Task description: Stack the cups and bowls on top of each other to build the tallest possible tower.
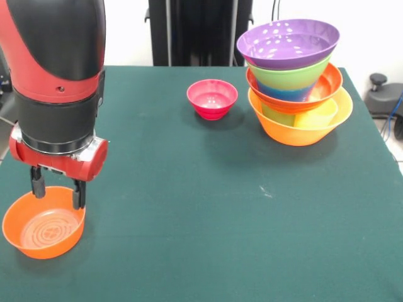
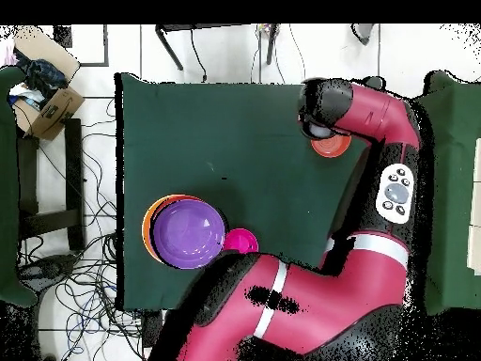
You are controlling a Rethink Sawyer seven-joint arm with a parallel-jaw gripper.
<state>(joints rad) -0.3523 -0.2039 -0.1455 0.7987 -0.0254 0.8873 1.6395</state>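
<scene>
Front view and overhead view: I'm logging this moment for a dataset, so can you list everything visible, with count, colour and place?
Small orange bowl: one, orange, upright at the table's near left corner in the front view, the robot's fingers open above it.
Small pink bowl: one, pink, upright, alone just left of the tower.
Tower: one stack at far right; purple bowl on top, then lime green, blue showing beneath, red-orange, big orange bowl at the bottom with yellow inside.
Table: one, dark green cloth.
Cardboard box: one, brown, on the floor in the overhead view.
Cables: several, on the floor.
Gripper: one, red and black, jaws open above the small orange bowl.
</scene>
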